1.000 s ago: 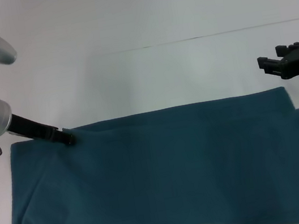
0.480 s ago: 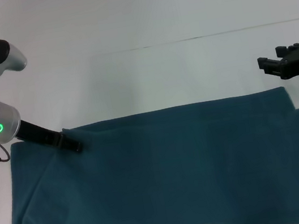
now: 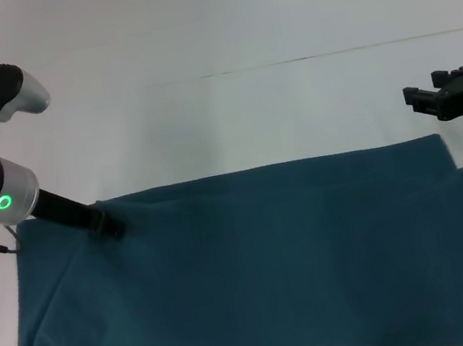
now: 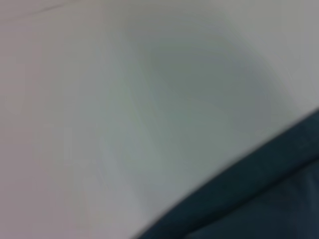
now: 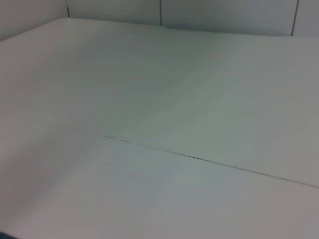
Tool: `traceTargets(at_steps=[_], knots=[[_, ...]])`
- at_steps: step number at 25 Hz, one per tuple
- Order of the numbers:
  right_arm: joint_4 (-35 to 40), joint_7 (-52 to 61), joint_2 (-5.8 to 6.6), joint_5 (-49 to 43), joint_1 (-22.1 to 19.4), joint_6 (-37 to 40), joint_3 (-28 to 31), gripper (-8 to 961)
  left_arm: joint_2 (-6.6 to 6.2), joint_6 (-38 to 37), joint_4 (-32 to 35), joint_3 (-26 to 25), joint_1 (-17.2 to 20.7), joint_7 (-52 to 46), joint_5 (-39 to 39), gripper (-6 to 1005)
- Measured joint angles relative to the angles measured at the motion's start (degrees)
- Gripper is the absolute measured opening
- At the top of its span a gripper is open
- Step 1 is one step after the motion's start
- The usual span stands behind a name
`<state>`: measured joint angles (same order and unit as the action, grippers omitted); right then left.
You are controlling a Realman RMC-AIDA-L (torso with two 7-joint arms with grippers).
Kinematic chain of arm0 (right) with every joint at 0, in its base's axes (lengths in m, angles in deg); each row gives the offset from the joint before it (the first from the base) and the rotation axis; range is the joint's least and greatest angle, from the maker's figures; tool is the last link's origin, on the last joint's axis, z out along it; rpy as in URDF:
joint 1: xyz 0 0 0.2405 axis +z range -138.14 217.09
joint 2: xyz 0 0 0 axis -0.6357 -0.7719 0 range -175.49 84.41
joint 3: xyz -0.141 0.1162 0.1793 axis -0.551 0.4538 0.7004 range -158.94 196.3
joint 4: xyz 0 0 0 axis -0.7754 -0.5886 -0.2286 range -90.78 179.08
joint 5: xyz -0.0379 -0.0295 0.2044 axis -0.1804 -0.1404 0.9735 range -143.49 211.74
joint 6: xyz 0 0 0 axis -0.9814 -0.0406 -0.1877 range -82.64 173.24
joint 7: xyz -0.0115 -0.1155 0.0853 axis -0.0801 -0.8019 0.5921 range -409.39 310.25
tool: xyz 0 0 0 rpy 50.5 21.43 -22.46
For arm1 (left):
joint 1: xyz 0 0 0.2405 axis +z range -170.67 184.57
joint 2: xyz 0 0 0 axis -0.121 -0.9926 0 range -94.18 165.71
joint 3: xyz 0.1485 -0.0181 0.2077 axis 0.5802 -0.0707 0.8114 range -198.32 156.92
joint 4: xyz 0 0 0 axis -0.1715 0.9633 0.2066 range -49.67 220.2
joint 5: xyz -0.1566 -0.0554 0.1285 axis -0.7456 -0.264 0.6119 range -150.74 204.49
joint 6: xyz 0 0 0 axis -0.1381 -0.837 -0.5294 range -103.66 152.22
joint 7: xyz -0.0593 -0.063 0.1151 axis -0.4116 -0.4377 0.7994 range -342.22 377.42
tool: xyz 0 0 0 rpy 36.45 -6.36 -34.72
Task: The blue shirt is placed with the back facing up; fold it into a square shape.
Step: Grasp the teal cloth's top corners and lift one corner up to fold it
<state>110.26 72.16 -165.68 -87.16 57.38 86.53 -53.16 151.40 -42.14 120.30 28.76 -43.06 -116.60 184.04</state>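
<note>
The blue shirt (image 3: pixel 264 261) lies folded into a long band across the near part of the white table (image 3: pixel 230 111). Left gripper (image 3: pixel 109 229) is down at the shirt's far-left edge; grasp state cannot be told. Right gripper (image 3: pixel 419 97) hovers off the shirt at far right; fingers are part open.

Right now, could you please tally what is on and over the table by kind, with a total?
Shirts: 1, the blue shirt, lying in a long band on the white table.
Grippers: 2, the left gripper down at the shirt's far edge near its left end, the right gripper held over bare table beyond the shirt's far edge near its right end.
Total: 3.
</note>
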Motion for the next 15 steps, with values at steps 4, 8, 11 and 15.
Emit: traceTargets(at_steps=[4, 8, 11, 15], knots=[[-0.5, 0.0, 0.0, 0.0, 0.3, 0.0, 0.4, 521, 0.37, -0.2, 0.1, 0.0, 0.0, 0.4, 0.2, 542], [-0.5, -0.1, 0.0, 0.0, 0.4, 0.0, 0.5, 521, 0.41, -0.5, 0.1, -0.1, 0.0, 0.5, 0.0, 334], [-0.8, -0.1, 0.0, 0.0, 0.4, 0.0, 0.5, 520, 0.41, -0.8, 0.3, -0.3, 0.1, 0.6, 0.0, 194], [-1.1, -0.1, 0.0, 0.0, 0.5, 0.0, 0.6, 520, 0.79, -1.1, 1.8, -0.6, 0.6, 0.5, 0.0, 113]])
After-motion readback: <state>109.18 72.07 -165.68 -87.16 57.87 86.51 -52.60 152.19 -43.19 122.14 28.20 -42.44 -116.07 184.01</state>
